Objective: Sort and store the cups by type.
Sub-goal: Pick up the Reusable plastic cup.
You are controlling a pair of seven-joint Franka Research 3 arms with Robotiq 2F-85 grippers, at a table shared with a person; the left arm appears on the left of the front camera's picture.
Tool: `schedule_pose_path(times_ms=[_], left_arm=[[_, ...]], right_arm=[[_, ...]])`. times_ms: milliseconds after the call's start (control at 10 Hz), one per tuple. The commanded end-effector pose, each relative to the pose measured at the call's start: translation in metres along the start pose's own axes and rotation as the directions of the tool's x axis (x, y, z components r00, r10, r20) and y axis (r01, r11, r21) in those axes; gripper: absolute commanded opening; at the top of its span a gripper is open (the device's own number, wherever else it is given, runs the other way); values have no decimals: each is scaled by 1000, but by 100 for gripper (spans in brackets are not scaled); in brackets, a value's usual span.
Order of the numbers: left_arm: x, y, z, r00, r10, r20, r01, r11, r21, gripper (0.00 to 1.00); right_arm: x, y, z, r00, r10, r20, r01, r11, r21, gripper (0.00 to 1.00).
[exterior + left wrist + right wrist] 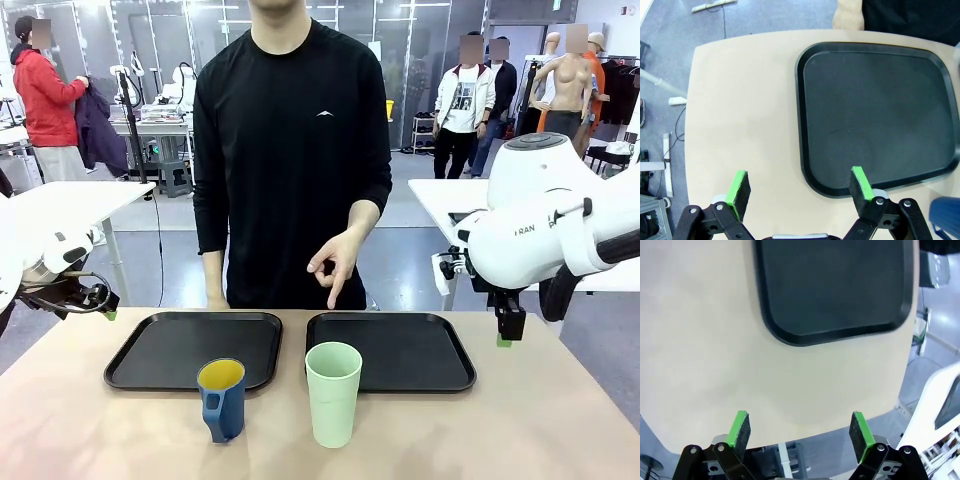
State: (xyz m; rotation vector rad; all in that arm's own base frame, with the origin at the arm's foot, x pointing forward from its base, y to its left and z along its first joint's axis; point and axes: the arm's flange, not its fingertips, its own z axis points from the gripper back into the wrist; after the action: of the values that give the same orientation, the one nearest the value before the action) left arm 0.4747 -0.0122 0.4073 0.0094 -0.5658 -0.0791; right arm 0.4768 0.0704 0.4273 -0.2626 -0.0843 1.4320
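Now, the blue mug (pixel 222 398) and the green tumbler (pixel 333 393) stand upright near the table's (pixel 560 420) 6 o'clock edge. The mug is at the tumbler's 9 o'clock, close but apart, and neither is held.

The mug's handle turns toward 6 o'clock, so a grip across its body, clear of the handle, looks soundest. The tumbler is tall and probably light, so I would take it around the middle with a soft squeeze and lift it straight up before carrying.

Sorting likely means one cup per tray. The left tray (pixel 195 350) lies at the mug's 12 o'clock, its near rim just behind the mug, and the right tray (pixel 390 350) lies at the tumbler's 12 o'clock.

The left gripper (pixel 800 187) hovers off the left tray's 9 o'clock side, fingers spread wide with nothing between them. The right gripper (pixel 800 427) hangs past the right tray's 3 o'clock side, likewise wide and unladen. Each seems to have a clear run to its nearer cup.

The main hindrance is the person's hand (pixel 335 265), pointing down above the trays' far inner corners. The cups' closeness still leaves room for a finger between them.
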Motion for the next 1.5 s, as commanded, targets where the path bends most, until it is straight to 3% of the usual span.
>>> schedule_pose_path(times_ms=[0,100,200,600,700,1100,1400], left_arm=[[0,1,0,1000,-6,0,6,1000,4,100],[0,1,0,1000,-6,0,6,1000,4,100],[0,1,0,1000,-6,0,6,1000,4,100],[0,1,0,1000,-6,0,6,1000,4,100],[0,1,0,1000,-6,0,6,1000,4,100],[0,1,0,1000,-6,0,6,1000,4,100],[0,1,0,1000,-6,0,6,1000,4,100]], right_arm=[[-11,2,3,998,60,20,-61,998,20,100],[-10,2,3,998,35,46,-35,999,-5,100],[-1,1,0,999,34,2,-34,999,8,100],[-2,1,0,999,41,8,-41,999,9,100],[3,0,-10,993,115,13,-116,990,84,100],[26,28,-46,957,171,235,-207,968,141,100],[47,61,-69,879,191,437,-267,956,121,100]])
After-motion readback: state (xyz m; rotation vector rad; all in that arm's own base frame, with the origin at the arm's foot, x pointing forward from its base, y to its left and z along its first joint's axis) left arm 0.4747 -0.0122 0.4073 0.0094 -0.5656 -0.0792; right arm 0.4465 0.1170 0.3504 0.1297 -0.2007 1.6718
